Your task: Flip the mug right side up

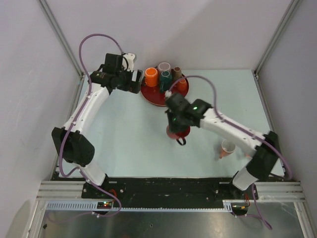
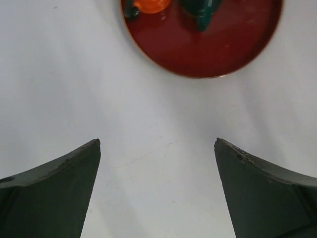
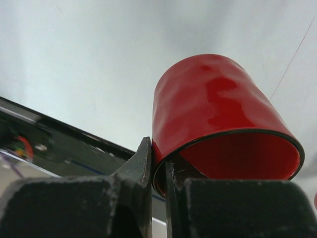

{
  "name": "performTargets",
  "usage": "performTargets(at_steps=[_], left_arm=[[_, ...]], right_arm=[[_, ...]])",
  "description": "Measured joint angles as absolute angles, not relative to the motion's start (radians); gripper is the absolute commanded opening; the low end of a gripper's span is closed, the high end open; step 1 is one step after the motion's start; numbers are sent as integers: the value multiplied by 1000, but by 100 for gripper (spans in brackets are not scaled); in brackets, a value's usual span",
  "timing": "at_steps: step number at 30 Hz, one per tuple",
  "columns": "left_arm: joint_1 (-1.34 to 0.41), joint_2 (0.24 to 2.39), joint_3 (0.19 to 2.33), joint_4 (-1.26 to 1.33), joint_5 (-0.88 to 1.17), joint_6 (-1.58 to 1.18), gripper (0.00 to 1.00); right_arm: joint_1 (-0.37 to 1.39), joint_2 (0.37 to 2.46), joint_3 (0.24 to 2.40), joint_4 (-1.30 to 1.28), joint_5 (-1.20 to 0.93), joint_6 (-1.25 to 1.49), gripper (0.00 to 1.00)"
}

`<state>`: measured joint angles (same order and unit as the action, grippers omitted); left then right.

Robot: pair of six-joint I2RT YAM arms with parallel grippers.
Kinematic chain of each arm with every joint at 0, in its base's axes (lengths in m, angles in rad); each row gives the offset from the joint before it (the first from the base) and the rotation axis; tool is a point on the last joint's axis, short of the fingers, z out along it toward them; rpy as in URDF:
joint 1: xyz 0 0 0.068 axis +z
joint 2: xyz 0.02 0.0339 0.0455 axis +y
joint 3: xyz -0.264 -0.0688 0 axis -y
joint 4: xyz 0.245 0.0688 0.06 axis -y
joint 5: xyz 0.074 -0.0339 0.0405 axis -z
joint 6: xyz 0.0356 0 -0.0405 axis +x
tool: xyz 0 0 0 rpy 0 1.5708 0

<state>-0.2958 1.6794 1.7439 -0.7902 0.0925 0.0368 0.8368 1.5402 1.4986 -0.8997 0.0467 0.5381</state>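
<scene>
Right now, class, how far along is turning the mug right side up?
Done: the right gripper is shut on the rim of the red mug. In hand: the mug's mouth faces the wrist camera. Left: stand it mouth up, let go. The left gripper hangs open near the tray.

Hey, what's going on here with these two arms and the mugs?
The right gripper is shut on the rim of a red mug, one finger inside and one outside, holding it around the middle of the table for turning it right side up. The left gripper is open and holds nothing, hovering above bare table beside the red tray, which carries several other mugs. A pale pink cup sits apart near the right arm's base.
</scene>
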Motion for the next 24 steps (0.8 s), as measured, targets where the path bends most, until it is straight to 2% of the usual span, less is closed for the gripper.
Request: performTargets(at_steps=[5, 17, 22, 24], left_arm=[[-275, 1674, 1720, -792, 20, 65, 100], [-275, 1673, 1713, -793, 18, 79, 100], [-275, 1674, 1713, -793, 18, 81, 100], [-275, 1683, 1717, -792, 22, 89, 98]], right_arm=[[936, 1679, 1480, -1031, 72, 546, 0], [874, 1682, 1270, -994, 73, 606, 0], [862, 1682, 1237, -964, 70, 620, 25], [853, 1682, 1237, -953, 71, 620, 30]])
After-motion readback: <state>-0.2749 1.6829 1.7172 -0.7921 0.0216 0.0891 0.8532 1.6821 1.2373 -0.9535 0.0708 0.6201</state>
